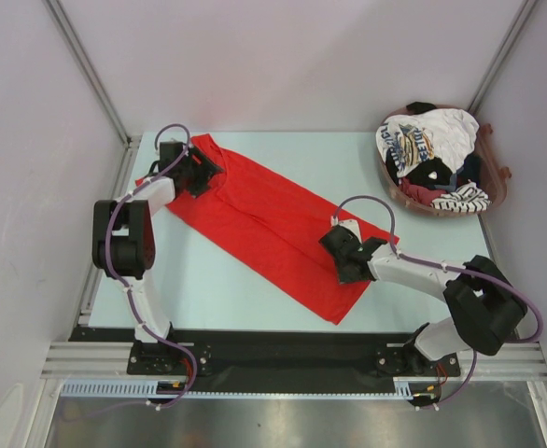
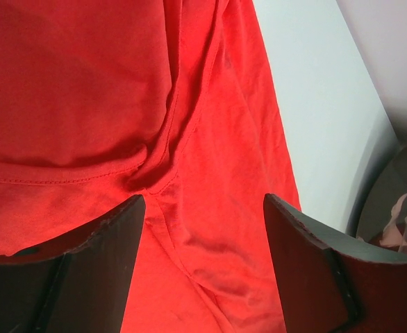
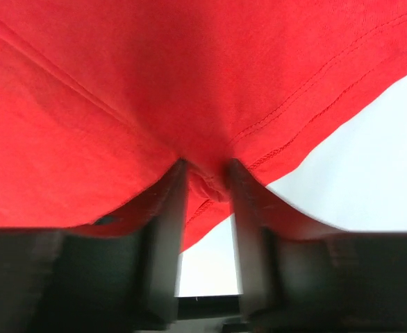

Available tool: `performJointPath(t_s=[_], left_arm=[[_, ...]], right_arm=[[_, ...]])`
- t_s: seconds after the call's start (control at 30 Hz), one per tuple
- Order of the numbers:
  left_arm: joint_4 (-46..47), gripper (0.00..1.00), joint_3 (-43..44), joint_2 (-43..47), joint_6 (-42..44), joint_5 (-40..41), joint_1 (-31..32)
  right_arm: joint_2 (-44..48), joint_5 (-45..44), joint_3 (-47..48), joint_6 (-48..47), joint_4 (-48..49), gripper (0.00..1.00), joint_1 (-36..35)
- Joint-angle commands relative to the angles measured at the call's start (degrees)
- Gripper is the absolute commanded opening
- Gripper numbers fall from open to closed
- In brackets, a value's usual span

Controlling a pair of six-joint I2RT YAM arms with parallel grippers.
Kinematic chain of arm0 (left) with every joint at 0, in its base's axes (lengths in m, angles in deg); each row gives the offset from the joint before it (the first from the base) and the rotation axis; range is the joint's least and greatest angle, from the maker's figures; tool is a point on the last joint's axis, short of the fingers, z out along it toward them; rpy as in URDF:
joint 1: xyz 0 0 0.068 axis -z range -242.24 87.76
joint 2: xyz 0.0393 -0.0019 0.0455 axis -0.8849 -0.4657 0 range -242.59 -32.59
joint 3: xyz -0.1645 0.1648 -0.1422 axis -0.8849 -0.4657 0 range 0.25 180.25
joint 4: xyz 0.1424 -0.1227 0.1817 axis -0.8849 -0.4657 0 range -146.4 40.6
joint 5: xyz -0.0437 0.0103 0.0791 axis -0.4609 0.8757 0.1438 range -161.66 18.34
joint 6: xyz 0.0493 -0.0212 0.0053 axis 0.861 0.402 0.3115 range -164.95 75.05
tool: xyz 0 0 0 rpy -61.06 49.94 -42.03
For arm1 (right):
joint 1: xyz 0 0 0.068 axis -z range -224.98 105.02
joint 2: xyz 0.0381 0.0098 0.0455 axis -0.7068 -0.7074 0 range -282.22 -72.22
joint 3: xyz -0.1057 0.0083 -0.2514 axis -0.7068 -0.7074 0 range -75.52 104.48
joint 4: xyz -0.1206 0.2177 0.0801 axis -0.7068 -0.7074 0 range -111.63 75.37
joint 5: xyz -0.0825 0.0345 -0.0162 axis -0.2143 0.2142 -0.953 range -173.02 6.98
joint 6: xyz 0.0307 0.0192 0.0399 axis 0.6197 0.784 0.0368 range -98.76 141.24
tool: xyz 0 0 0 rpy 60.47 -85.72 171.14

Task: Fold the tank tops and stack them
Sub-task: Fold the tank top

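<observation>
A large bright red tank top lies spread diagonally across the table, from the far left to the near middle. My left gripper hovers over its far-left end. In the left wrist view its jaws stand open above a seam of the red cloth, with nothing between them. My right gripper is at the cloth's right edge. In the right wrist view it is closing on a bunched fold of the red hem, and the cloth drapes over both fingers.
A pinkish basket stands at the far right corner. It holds a white printed tank top, a black-and-white striped one and dark cloth. Grey walls close the table's left, back and right sides.
</observation>
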Motion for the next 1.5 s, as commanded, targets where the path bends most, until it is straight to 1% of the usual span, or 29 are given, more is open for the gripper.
performJointPath(t_s=[0.0, 0.03, 0.1, 0.13, 0.23, 0.37, 0.4, 0.5, 0.8, 0.93, 1.03, 1.07, 1.13, 1.17, 1.23, 1.3, 1.4, 1.47], left_arm=[[-0.71, 0.75, 2.50, 1.09, 1.25, 0.53, 0.42], [-0.80, 0.75, 2.50, 0.91, 1.25, 0.62, 0.42], [-1.15, 0.74, 2.50, 0.65, 1.16, 0.62, 0.42], [-1.33, 0.73, 2.50, 0.39, 1.08, 0.62, 0.50], [-2.21, 0.72, 2.94, 0.03, 0.99, 1.32, 0.76], [-5.02, 0.68, 3.47, -0.14, 0.72, 4.57, 1.21], [-5.20, 0.64, 3.47, -0.32, 0.55, 5.27, 1.38], [-5.02, 0.59, 3.38, -0.93, 0.02, 5.54, 1.73], [-6.87, 0.57, 6.63, -5.23, 0.99, 7.39, 2.96], [-6.95, 0.51, 7.42, -6.47, 1.34, 7.56, 3.49], [-7.05, 0.43, 7.34, -6.56, 1.25, 8.35, 3.75], [-6.87, 0.43, 7.25, -6.56, 1.25, 8.44, 3.67], [-7.83, 0.46, 7.34, -6.65, 1.43, 8.79, 3.84], [-8.44, 0.51, 7.42, -6.56, 1.51, 9.32, 3.93], [-8.72, 0.53, 6.99, -6.12, 1.78, 10.63, 3.93], [-8.54, 0.58, 5.50, -4.81, 1.87, 12.21, 3.93], [-7.84, 0.58, 4.61, -4.19, 2.13, 12.57, 3.93], [-8.54, 0.56, 5.40, -4.88, 2.13, 12.22, 3.93]], right_arm=[[-0.54, -1.58, 1.98, -1.01, 0.46, 0.32, -0.20], [-0.45, -1.58, 2.16, -1.10, 0.20, 0.21, -0.28], [-0.19, -1.40, 2.42, -1.28, 0.11, 0.14, -0.28], [0.34, -1.57, 2.51, -1.28, -0.07, 0.07, -0.28], [1.74, -1.93, 2.51, -1.45, -0.33, 0.00, -0.11], [3.68, -1.66, 2.60, -1.63, -0.51, 0.00, 0.15], [3.86, -1.40, 2.51, -1.72, -0.42, 0.00, 0.24], [4.47, -0.88, 2.16, -1.63, -0.07, 0.00, 0.59], [5.26, 0.44, 1.37, -1.54, 0.81, 0.00, 1.47], [5.70, 0.71, 1.02, -1.63, 1.07, 0.00, 1.82], [6.14, 0.80, 0.84, -1.63, 0.98, 0.00, 2.00], [6.49, 0.71, 0.76, -1.54, 0.90, 0.00, 2.00], [6.84, 0.80, 0.49, -1.54, 0.98, 0.00, 2.26], [7.11, 0.97, 0.40, -1.71, 0.98, 0.00, 2.44], [7.28, 1.06, 0.05, -1.72, 1.25, 0.00, 2.61], [7.46, 1.50, -0.21, -1.54, 1.42, 0.00, 2.79], [7.46, 1.76, -0.56, -1.54, 1.77, 0.00, 2.97], [7.37, 2.11, -0.83, -1.54, 2.04, 0.00, 3.06]])
